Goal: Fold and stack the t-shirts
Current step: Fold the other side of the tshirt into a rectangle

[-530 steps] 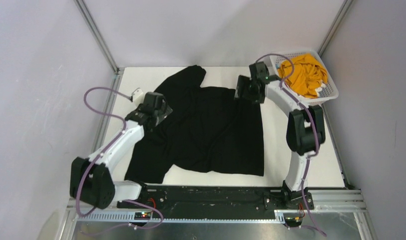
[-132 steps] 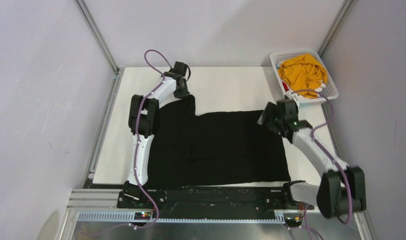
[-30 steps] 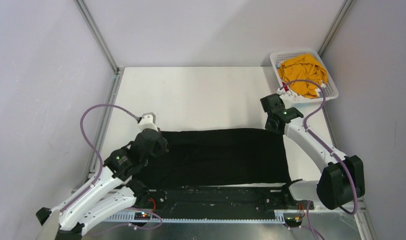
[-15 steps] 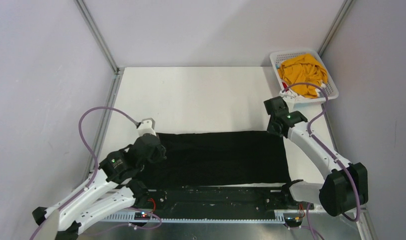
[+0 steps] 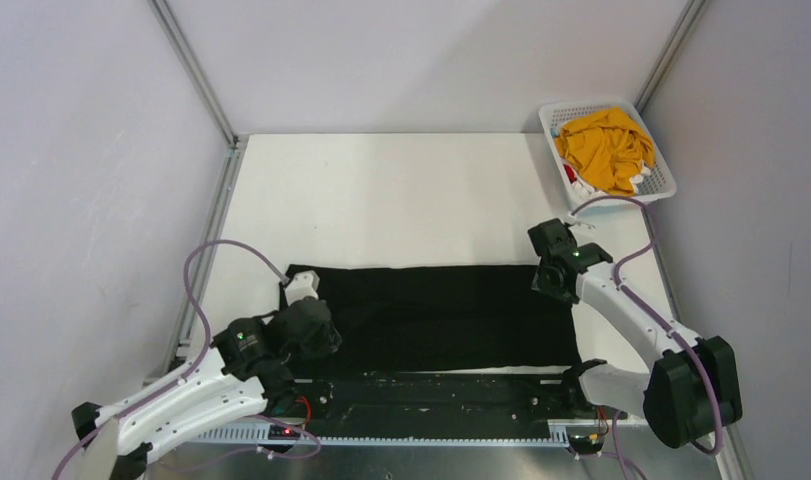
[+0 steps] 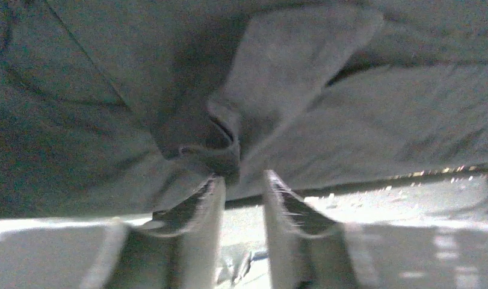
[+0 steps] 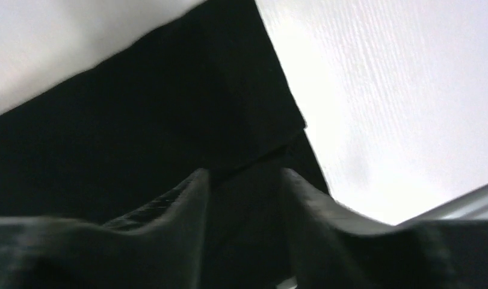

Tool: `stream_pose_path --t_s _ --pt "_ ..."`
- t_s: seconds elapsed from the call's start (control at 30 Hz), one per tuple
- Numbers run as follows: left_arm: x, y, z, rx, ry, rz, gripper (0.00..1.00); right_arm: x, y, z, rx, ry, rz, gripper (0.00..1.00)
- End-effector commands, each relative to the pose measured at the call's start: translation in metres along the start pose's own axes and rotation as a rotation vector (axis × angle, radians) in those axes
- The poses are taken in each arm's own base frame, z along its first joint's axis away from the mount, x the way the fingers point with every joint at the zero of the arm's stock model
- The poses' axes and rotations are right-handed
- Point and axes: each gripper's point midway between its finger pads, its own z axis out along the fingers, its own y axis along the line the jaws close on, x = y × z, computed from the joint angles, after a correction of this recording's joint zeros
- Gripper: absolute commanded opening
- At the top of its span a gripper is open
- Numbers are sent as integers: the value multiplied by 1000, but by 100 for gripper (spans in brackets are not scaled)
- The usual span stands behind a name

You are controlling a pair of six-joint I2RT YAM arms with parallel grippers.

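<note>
Left gripper (image 6: pixel 244 180): the two fingers (image 6: pixel 199 223) stand a narrow gap apart with nothing between them. They are low over the left end of the black t-shirt (image 5: pixel 441 315), where a small pucker of cloth rises just ahead of the tips.

Right gripper (image 7: pixel 244 177): its fingers are parted somewhat wider and clamp nothing. They are poised over the shirt's far right corner, where the wrist view shows two cloth layers ending in a stepped edge against the white surface.

Table (image 5: pixel 401 190): white and bounded by pale walls on the left, far and right sides. The whole far half lies bare between the shirt and the back wall, and narrower bare strips run along the left and right sides of the cloth.

The black t-shirt lies folded into a long flat band across the near part of the table. Its near long edge runs along the black base rail (image 5: pixel 431 385), its far edge is nearly straight, and its right end stops short of the table's right edge. The far left corner juts slightly outward.

Basket (image 5: pixel 669 186): white plastic lattice in the far right corner, well apart from the black shirt. A crumpled mustard-yellow t-shirt (image 5: pixel 606 150) fills most of it. Bits of red and white cloth (image 5: pixel 578 184) show at its near end.
</note>
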Motion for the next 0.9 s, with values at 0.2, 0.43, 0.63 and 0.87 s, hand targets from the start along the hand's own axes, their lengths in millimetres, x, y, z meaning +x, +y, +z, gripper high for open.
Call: stream_pose_path --t_s 0.2,0.43,0.63,0.87 --pt "6 -37 -31 194 23 -60 98 -6 -43 -35 51 -132 193 97" --pt "-54 -44 -22 7 -196 5 100 -17 19 -61 -364 -167 96 99" --pt "-56 -36 36 -121 -125 -22 100 -8 41 -60 -464 -146 44 99" --pt "-41 -68 79 47 -41 -38 100 7 61 -44 -479 -76 -12 99"
